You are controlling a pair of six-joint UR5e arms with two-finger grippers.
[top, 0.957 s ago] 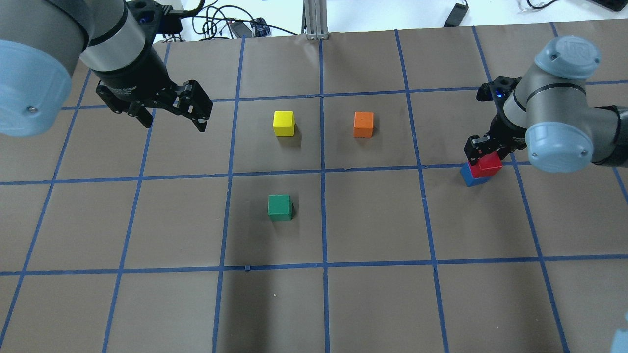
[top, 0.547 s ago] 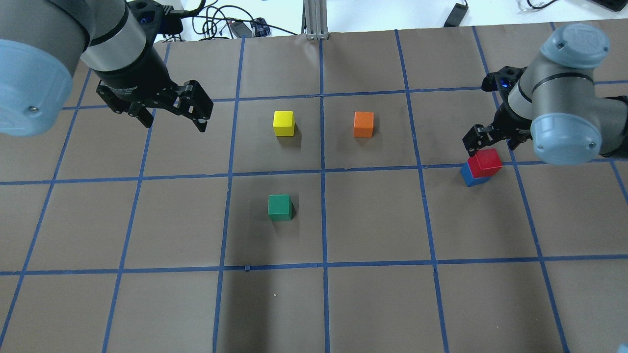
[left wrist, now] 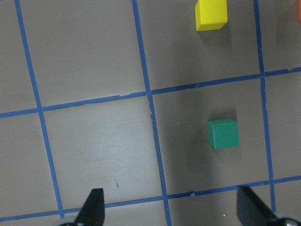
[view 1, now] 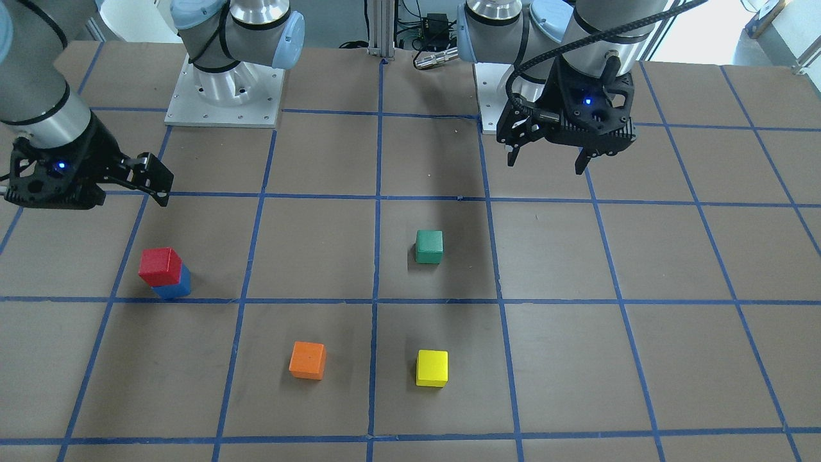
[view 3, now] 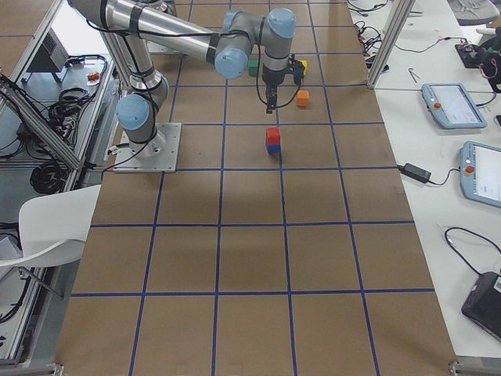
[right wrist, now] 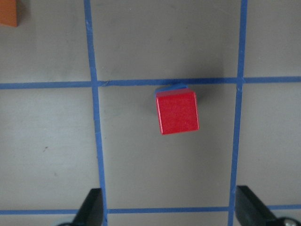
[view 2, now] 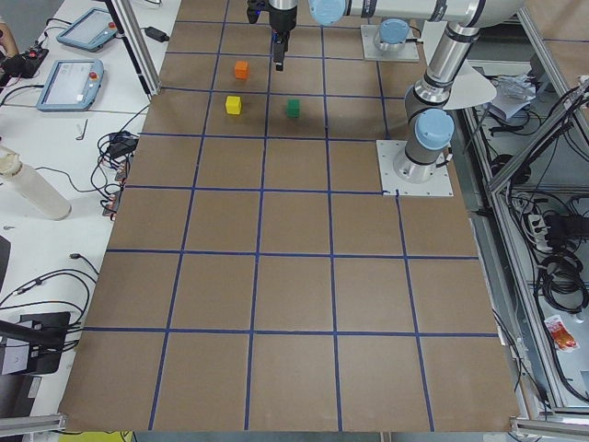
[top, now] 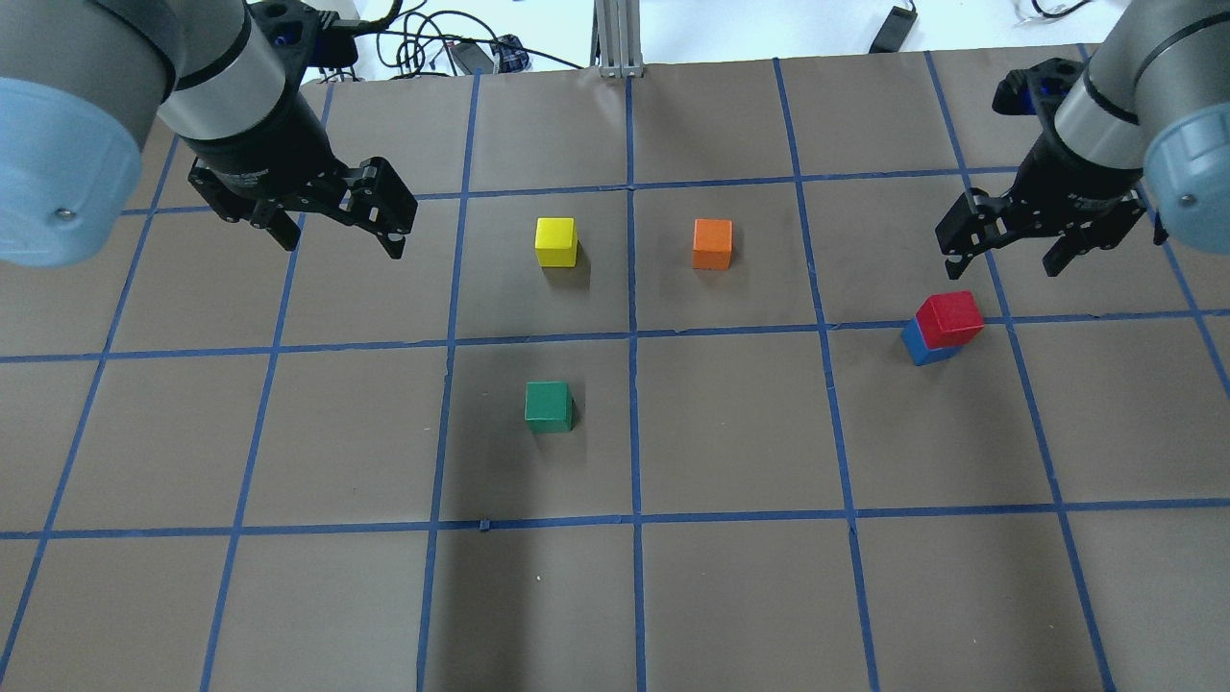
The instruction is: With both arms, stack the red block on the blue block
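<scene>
The red block [top: 949, 319] sits on top of the blue block [top: 921, 350] at the right of the table, turned slightly off square. The stack also shows in the front view with red [view 1: 160, 265] over blue [view 1: 176, 289]. In the right wrist view the red block [right wrist: 177, 113] covers all but a blue sliver [right wrist: 170, 87]. My right gripper [top: 1001, 259] is open and empty, raised above and behind the stack. My left gripper [top: 341, 245] is open and empty, hovering over the table's left side.
A green cube [top: 548, 406], a yellow cube [top: 556, 241] and an orange cube [top: 712, 243] stand apart near the table's middle. Blue tape lines grid the brown table. Cables lie past the far edge.
My right gripper was around the red block and has lifted up and back, open. The red block stays on the blue block. The left arm has not moved.
</scene>
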